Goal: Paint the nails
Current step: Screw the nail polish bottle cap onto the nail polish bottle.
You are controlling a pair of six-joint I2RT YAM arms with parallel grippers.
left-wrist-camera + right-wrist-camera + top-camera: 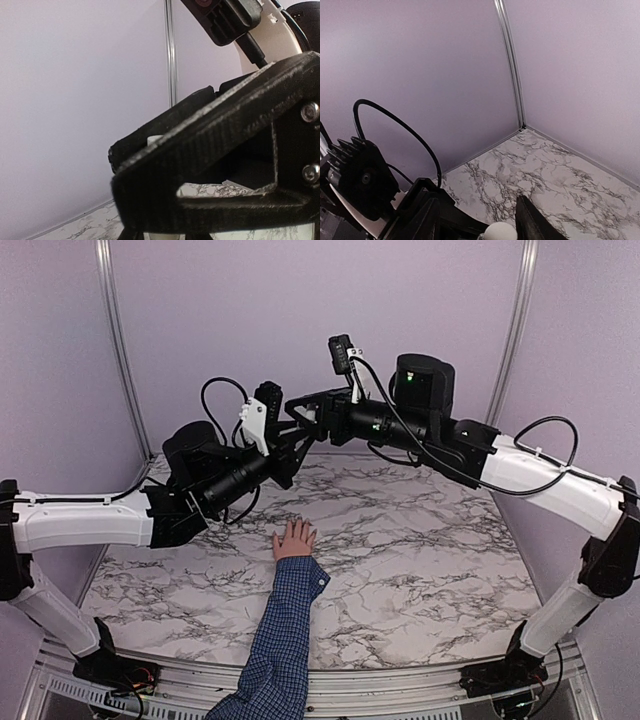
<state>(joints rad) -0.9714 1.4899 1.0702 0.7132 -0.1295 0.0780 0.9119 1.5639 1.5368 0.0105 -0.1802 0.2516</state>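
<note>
A small light-skinned hand point(295, 539) lies flat on the marble table point(420, 540), fingers spread, in a blue checked sleeve point(285, 630). Its nails are too small to make out. Both arms meet high above the table, behind the hand. My left gripper point(295, 440) point(116, 167) is shut on a small white object point(155, 139), mostly hidden by the black fingers. My right gripper point(300, 408) point(476, 210) faces it with fingers apart. A rounded white tip point(500, 233) sits between them, close to the right finger point(527, 220) and apart from the other.
Lilac walls with metal corner posts point(118, 350) enclose the table on three sides. A black cable point(395, 125) loops off the left wrist beside my right gripper. The sleeve crosses the table's near edge between the two arm bases.
</note>
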